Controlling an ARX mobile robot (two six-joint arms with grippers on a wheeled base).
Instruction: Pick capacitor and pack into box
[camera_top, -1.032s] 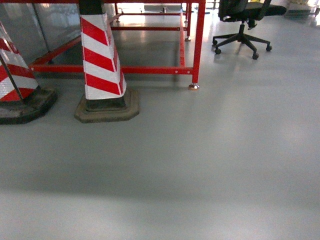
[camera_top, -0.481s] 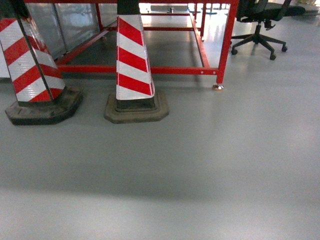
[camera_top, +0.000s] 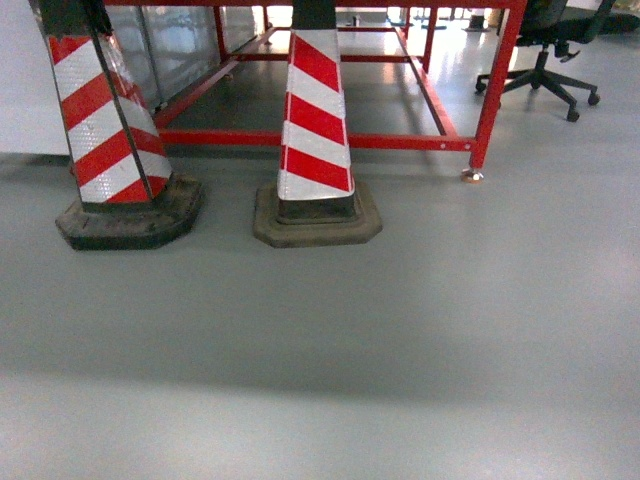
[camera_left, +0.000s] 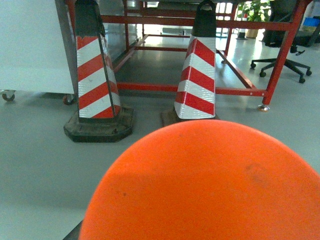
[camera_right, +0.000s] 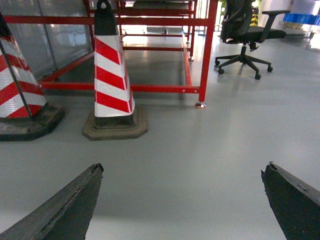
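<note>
The box is out of view in every frame. A big smooth orange rounded body (camera_left: 205, 185) fills the lower part of the left wrist view, right in front of the camera. It hides the left gripper's jaws, and I cannot tell whether it is the capacitor or whether it is held. Only a dark sliver (camera_left: 74, 233) shows at its lower left edge. My right gripper (camera_right: 183, 171) is open, its two dark fingertips (camera_right: 92, 175) wide apart over bare grey floor with nothing between them. Neither gripper shows in the head view.
Two red-and-white striped cones on black bases, one (camera_top: 316, 130) ahead and one (camera_top: 108, 130) to its left, stand before a red metal frame (camera_top: 495, 85). A black office chair (camera_top: 545, 60) is at the far right and a white wheeled cabinet (camera_left: 30, 50) at the left. Grey floor (camera_top: 400, 350) lies ahead.
In the head view the cones, red frame and chair have slid to the right, so the view has swung left. The second cone at the left now shows fully.
</note>
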